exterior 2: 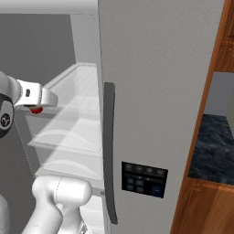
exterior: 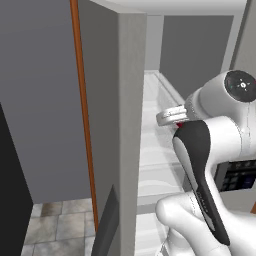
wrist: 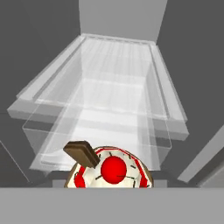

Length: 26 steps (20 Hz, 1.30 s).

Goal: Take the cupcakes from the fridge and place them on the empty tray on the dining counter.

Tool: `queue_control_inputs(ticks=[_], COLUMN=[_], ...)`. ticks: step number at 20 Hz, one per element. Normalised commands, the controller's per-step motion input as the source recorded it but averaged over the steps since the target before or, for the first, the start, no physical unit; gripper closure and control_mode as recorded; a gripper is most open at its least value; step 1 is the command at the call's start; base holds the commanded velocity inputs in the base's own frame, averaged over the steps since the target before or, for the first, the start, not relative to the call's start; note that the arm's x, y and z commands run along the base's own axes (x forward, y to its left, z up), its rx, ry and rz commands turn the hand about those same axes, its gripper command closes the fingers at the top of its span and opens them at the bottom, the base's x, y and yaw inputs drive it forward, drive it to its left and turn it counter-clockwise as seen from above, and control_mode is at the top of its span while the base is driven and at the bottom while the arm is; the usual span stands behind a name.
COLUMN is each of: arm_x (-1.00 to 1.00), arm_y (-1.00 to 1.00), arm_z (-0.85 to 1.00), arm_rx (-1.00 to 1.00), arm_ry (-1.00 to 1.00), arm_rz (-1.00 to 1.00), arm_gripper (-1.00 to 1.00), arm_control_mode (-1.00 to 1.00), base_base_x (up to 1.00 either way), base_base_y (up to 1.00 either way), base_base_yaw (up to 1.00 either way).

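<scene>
A cupcake (wrist: 110, 171) with a white-and-red top, a red ball and a brown chocolate piece sits right at the bottom of the hand view, in front of the fridge shelves (wrist: 109, 109). My gripper (exterior 2: 35, 109) hangs at the open left side of the fridge (exterior 2: 155, 82), shut on this cupcake, whose red shows just under the hand (exterior: 178, 125). The fingers themselves are hidden. The translucent shelves below and behind it look bare. The tray is out of view.
The fridge's left door (exterior: 125, 110) stands open, edge-on beside the arm. Its right door is closed, with a long dark handle (exterior 2: 109, 151) and a dark dispenser panel (exterior 2: 144, 179). A black marbled counter top (exterior 2: 215, 146) on a wooden base lies to the right.
</scene>
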Motion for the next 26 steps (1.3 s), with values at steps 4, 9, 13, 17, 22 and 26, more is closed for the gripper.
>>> queue_control_inputs(ticks=[4, 9, 13, 17, 22, 26], arm_x=[-0.07, 0.0, 0.0, 0.0, 0.0, 0.0], arm_y=[-0.18, 0.0, 0.0, 0.0, 0.0, 0.0], arm_z=[-0.05, 0.0, 0.0, 0.0, 0.0, 0.0], arm_rx=[0.0, 0.0, 0.0, 0.0, 0.0, 0.0], arm_ry=[0.0, 0.0, 0.0, 0.0, 0.0, 0.0], arm_rz=[-0.05, 0.0, 0.0, 0.0, 0.0, 0.0], arm_gripper=[1.0, 1.0, 1.0, 1.0, 1.0, 1.0], arm_control_mode=[-1.0, 1.0, 1.0, 1.0, 1.0, 1.0], base_base_x=[0.0, -0.92, -1.0, -1.0, -1.0, -1.0], base_base_y=[0.0, -0.13, -0.02, 0.02, 0.14, 0.31], base_base_yaw=[0.0, -0.09, -0.13, -0.13, -0.15, -0.12])
